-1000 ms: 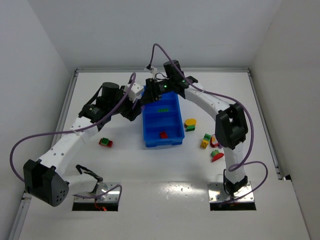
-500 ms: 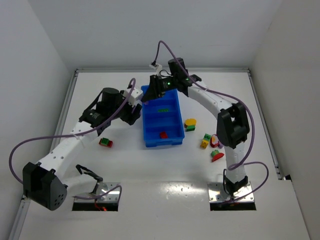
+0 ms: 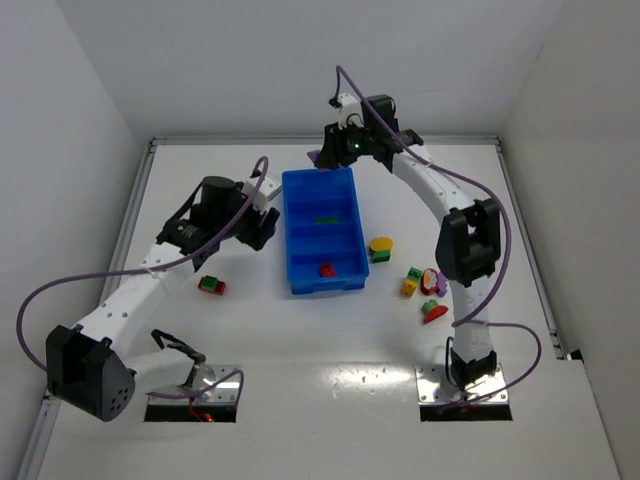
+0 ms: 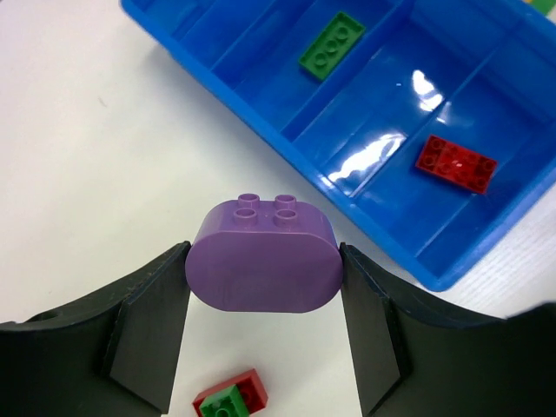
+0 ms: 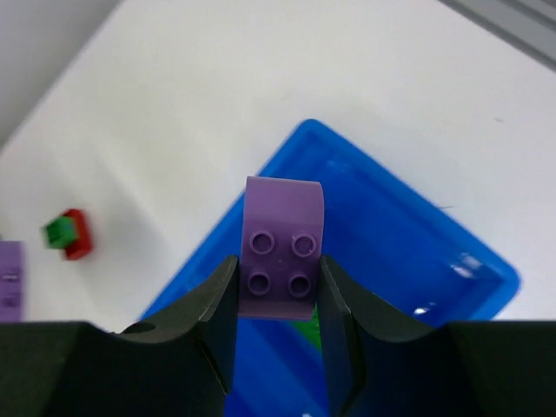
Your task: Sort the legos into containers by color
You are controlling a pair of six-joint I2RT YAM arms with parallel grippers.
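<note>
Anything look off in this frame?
Nothing spilled or damaged. One oddity: left of the blue tray, a green lego looks stuck onto a red lego, so that mixed pair can't go into one color compartment as is.

Nothing legible anywhere: no words, numbers, brand marks or signs can be read on the purple legos (image 4: pixel 263 256), the blue tray (image 3: pixel 330 243) or the table (image 3: pixel 300 330)

Robot lab, white-walled enclosure (image 3: pixel 300 60), bolted arms (image 3: pixel 127 295)
</note>
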